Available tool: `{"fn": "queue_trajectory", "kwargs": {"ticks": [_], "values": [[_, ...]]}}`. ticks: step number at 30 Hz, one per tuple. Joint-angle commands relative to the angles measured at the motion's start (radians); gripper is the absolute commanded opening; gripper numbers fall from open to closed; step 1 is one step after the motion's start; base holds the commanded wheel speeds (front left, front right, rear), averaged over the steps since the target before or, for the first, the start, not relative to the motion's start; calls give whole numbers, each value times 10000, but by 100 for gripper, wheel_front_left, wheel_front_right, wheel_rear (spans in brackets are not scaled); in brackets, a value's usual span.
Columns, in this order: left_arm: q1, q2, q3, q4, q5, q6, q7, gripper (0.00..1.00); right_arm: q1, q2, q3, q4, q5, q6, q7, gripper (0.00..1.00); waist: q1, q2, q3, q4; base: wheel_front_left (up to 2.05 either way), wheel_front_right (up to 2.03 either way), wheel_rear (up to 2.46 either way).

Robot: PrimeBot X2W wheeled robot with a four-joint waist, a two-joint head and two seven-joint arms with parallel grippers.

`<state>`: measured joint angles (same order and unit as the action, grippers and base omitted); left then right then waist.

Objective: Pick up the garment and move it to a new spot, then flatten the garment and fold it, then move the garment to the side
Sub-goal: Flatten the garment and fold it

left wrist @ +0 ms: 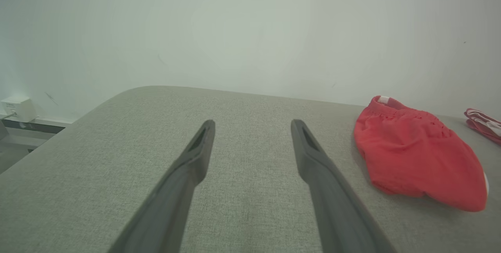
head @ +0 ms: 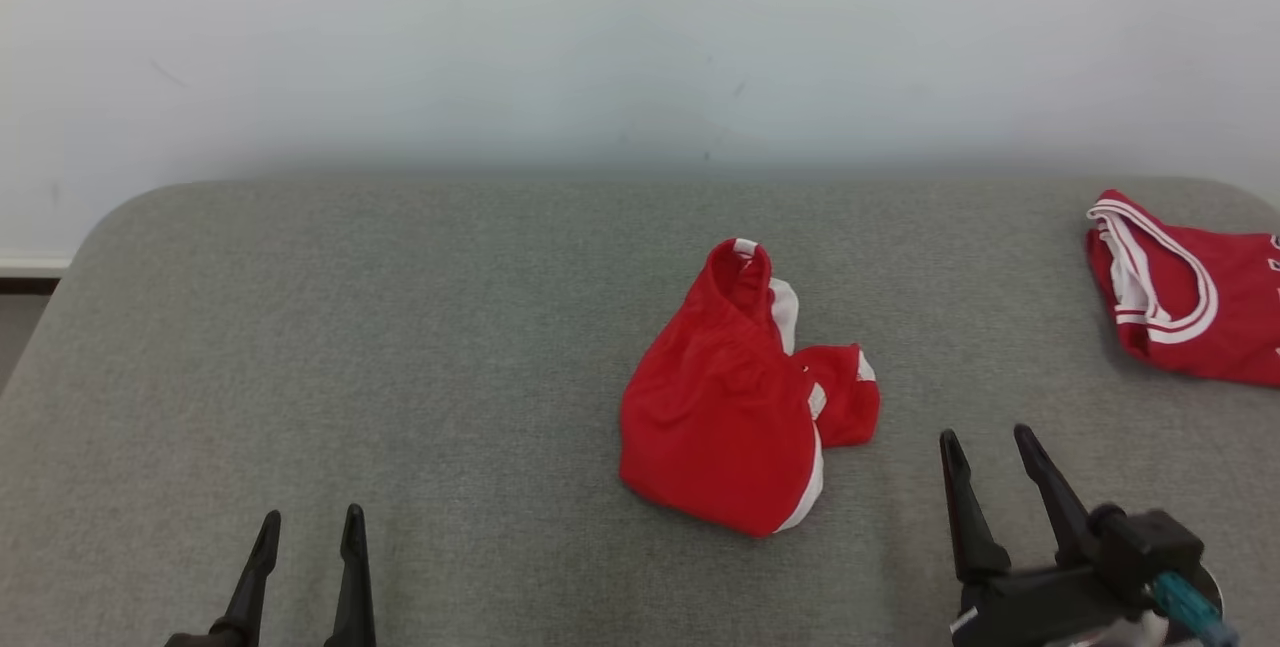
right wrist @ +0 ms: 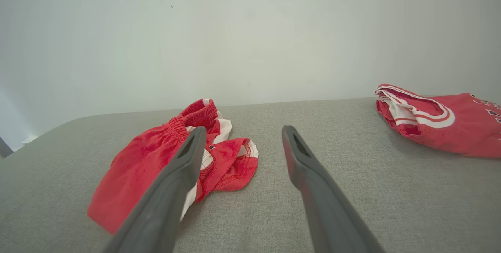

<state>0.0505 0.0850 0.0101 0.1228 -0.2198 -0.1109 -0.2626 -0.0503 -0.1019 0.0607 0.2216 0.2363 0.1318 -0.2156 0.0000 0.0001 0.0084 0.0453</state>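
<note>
Right of the garment [head: 735, 397], red jersey [head: 1195, 302]

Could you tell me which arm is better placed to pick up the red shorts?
Probably right: the right end effector, open, sits close beside the shorts; the left end effector is farther off.

wall [head: 640, 37]: plain, pale, faintly scuffed
bench [head: 300, 327]: grey woven cover, rounded far corners
floor [head: 15, 332]: grey, beyond the left edge
</note>
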Motion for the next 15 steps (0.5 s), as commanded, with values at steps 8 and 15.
{"fn": "queue_trajectory", "kwargs": {"ticks": [8,15], "values": [[-451,-135,-275,233,171,-118,-29,100,-1725,-584,882,1517,180,-26,131,100,0,-1,490,886,0,0,0],[-779,-223,-597,462,173,-143,-29,100,-2895,-844,1391,3635,358,-26,-45,100,0,-1,735,1619,0,0,0]]}}
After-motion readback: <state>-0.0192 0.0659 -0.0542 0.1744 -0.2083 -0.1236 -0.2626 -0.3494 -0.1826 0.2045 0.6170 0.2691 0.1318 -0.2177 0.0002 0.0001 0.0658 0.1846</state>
